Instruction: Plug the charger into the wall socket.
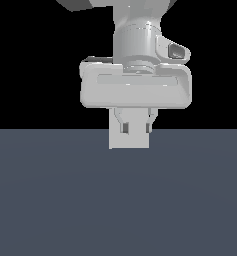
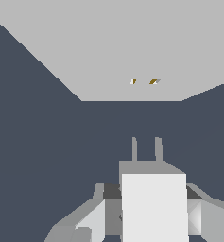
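The charger (image 2: 153, 208) is a white block with two thin prongs at its front end, and my gripper (image 2: 151, 210) is shut on it with a finger on each side. The prongs point toward the wall socket (image 2: 123, 42), a light-grey plate with two gold-rimmed holes. A strip of dark floor shows between the prongs and the plate, so they are apart. In the exterior view the gripper (image 1: 136, 127) hangs low, fingers down, in front of the upright wall socket (image 1: 115, 142). There the charger blends with the plate and cannot be told apart.
A flat dark blue-grey floor (image 1: 118, 200) spreads around the plate, with a black background above it. No other objects show.
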Controlling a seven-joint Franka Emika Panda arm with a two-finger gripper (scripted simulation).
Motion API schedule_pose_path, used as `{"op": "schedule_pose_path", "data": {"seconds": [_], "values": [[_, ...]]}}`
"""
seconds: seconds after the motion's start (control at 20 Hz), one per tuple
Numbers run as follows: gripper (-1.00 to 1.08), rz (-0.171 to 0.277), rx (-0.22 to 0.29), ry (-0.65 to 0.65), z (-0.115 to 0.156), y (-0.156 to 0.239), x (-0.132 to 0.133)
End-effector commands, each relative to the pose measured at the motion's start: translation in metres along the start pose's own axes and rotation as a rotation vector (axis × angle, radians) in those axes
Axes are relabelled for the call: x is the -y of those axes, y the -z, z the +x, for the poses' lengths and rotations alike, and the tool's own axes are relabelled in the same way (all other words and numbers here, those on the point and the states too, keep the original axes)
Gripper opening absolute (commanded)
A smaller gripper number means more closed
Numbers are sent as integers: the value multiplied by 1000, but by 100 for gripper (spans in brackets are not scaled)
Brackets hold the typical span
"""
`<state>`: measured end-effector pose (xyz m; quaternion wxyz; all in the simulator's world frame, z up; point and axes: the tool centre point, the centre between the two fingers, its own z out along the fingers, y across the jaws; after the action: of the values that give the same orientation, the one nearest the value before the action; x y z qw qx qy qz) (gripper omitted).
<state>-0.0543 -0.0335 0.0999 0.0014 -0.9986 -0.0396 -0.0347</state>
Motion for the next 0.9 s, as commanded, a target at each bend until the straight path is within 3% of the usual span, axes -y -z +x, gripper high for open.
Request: {"op": "schedule_pose_path", "data": {"seconds": [0.0,0.35,0.85], "values": [[-100,0,0,0,0,0,0],[-100,0,0,0,9,-1,0],[-100,0,0,0,43,-3,0]]}}
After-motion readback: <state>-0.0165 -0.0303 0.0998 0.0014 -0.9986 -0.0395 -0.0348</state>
